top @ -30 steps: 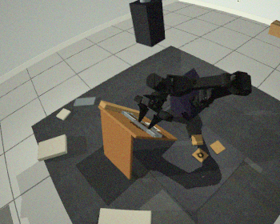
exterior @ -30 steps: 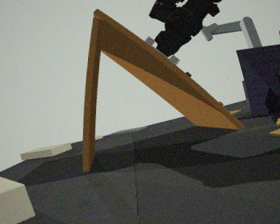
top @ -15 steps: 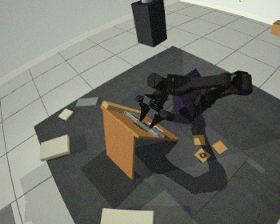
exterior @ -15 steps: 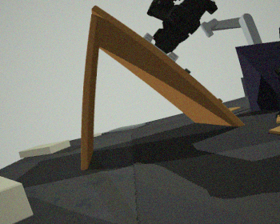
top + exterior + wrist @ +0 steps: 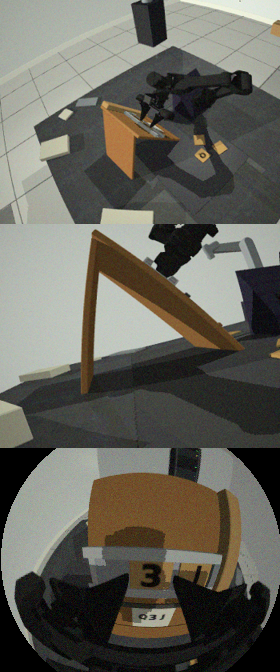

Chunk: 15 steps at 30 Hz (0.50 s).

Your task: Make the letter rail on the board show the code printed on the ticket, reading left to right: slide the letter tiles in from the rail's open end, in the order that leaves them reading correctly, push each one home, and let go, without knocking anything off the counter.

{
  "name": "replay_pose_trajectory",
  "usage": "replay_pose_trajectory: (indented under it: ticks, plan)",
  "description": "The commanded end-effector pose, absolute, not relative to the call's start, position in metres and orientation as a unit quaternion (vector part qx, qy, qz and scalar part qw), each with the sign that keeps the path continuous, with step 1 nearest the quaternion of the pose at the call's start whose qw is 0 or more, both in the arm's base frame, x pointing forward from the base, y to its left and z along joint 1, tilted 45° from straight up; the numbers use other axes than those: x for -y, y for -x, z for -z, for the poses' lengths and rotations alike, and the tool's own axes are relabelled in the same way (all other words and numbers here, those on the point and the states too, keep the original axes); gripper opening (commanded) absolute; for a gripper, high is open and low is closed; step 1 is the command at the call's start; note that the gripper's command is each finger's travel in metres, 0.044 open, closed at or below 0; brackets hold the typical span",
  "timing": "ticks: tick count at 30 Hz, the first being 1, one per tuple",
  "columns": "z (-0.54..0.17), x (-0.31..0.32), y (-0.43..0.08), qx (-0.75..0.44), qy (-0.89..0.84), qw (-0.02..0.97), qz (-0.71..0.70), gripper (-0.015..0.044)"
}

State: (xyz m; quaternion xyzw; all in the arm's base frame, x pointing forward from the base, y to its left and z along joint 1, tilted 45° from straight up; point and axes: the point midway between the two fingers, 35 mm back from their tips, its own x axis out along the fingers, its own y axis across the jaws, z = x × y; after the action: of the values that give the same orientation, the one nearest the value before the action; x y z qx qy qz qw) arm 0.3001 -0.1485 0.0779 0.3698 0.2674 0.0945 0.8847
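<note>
The tilted orange board (image 5: 120, 148) (image 5: 140, 278) (image 5: 150, 508) carries a clear and grey rail (image 5: 132, 118) (image 5: 115, 553). In the wrist view, a "3" tile (image 5: 151, 575) sits mid-rail and a tile partly showing a J (image 5: 198, 577) is at its right, a narrow gap apart. The rail left of the 3 holds no tile. The ticket (image 5: 151, 617) below reads Q3J. My gripper (image 5: 147, 124) (image 5: 162, 275) (image 5: 151, 578) is slightly open, its fingertips at the rail, close beside the 3 tile. A tile with a round letter, O or Q (image 5: 202, 155), lies right of the board.
Two more tiles (image 5: 198, 140) (image 5: 220, 147) lie near the round-letter tile, their faces unreadable. Cream blocks (image 5: 54, 148) (image 5: 66, 114) (image 5: 127, 216) and a grey plate (image 5: 86, 102) lie left and in front. A dark purple box (image 5: 260, 304) stands beyond the board's low edge.
</note>
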Motion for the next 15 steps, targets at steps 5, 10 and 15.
replay_pose_trajectory:
  ticks: [5, 10, 15]
  plan:
    - [-0.085, 0.154, -0.292, -0.264, -0.367, 0.887, -0.094, 0.0295]
    - [-0.083, 0.155, -0.289, -0.265, -0.367, 0.887, -0.094, 0.0295]
    - [-0.083, 0.157, -0.284, -0.265, -0.367, 0.887, -0.094, 0.0295]
